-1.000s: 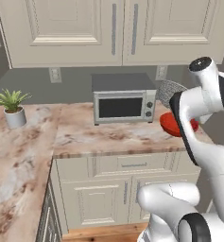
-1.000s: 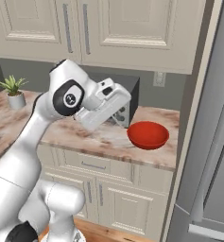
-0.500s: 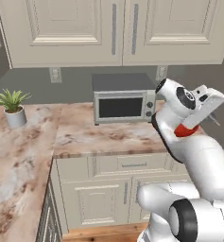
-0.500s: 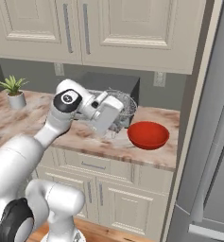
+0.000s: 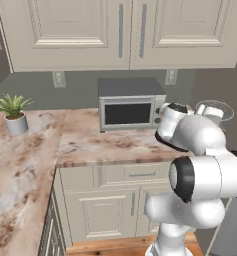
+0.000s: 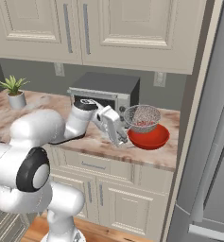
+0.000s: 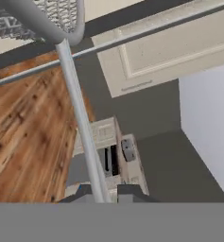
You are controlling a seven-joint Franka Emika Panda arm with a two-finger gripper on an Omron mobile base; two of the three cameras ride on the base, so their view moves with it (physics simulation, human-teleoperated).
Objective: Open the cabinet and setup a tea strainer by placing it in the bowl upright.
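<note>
In the right base view my gripper [image 6: 123, 140] is shut on the thin wire handle of the grey mesh tea strainer [image 6: 142, 116]. The basket hangs mouth-up just above the back of the glossy red bowl [image 6: 151, 138], which sits on the marble counter right of the microwave. The hand view looks along the handle [image 7: 72, 90], pinched between my fingertips [image 7: 104, 193], up to the mesh basket at the top left. From the left base view the strainer basket [image 5: 216, 110] shows beyond my upper arm. The cabinet is in view.
A grey microwave [image 6: 104, 90] stands at the back of the counter [image 6: 156, 158], left of the bowl. A potted plant [image 6: 15, 92] sits far left. Cream wall cabinets [image 6: 108, 28] hang overhead. A tall grey unit [image 6: 217, 142] closes the counter's right end.
My arm has swung down and to the right, carrying the strainer from in front of the microwave to just above the bowl. The bowl stayed in place.
</note>
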